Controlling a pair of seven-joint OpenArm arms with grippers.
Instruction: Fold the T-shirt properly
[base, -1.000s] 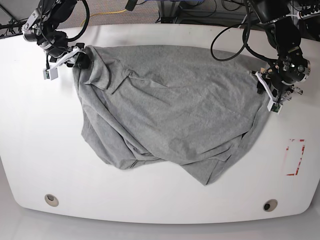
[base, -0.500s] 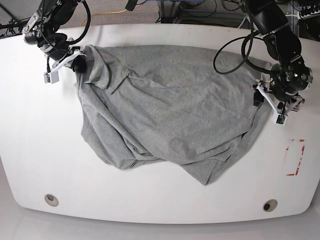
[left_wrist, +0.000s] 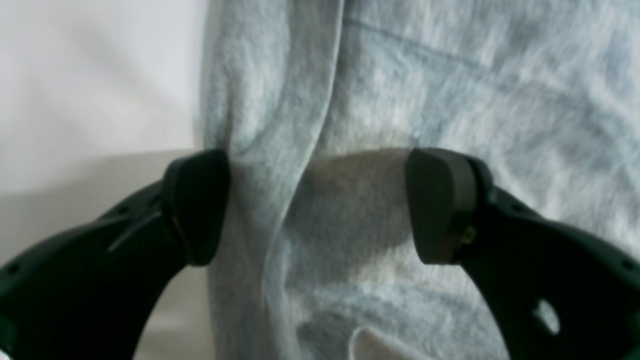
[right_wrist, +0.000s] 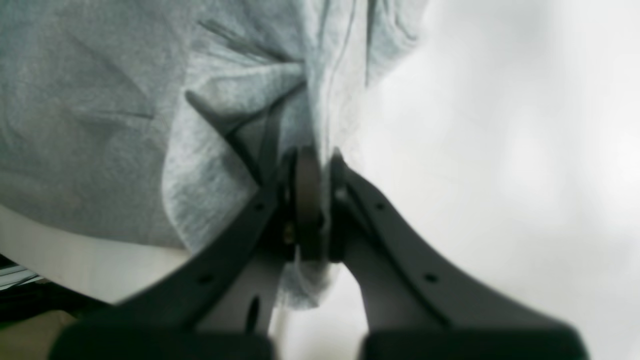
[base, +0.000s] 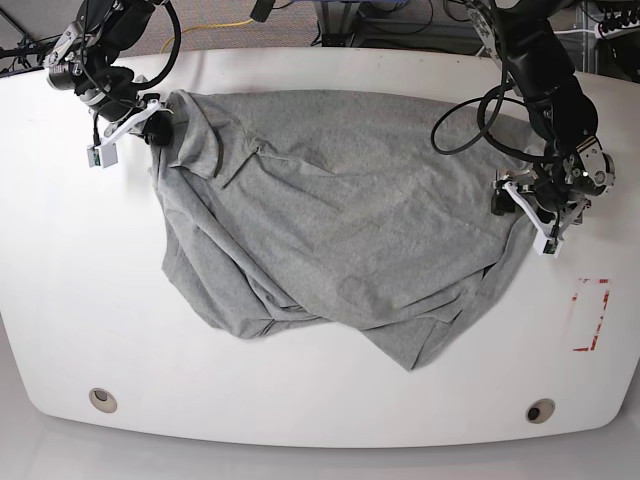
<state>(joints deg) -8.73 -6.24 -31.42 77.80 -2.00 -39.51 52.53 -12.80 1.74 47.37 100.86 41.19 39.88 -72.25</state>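
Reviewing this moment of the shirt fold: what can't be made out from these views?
- T-shirt: any lettering; only plain grey shows in the base view, the underside hidden by its own folds.
- Right claw: how much cloth is pinched; right wrist view blurred, pads cover it.
- Left claw: whether the pads touch the cloth; blurred close-up.
- Table: far edge partly hidden by the arms in the base view.

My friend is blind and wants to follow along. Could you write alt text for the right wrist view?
Close-up from the robot's right gripper, its two dark jaws shut on a bunched edge of a heather-grey T-shirt. The rumpled shirt fills the upper left of the picture, and the bare white table fills the right.
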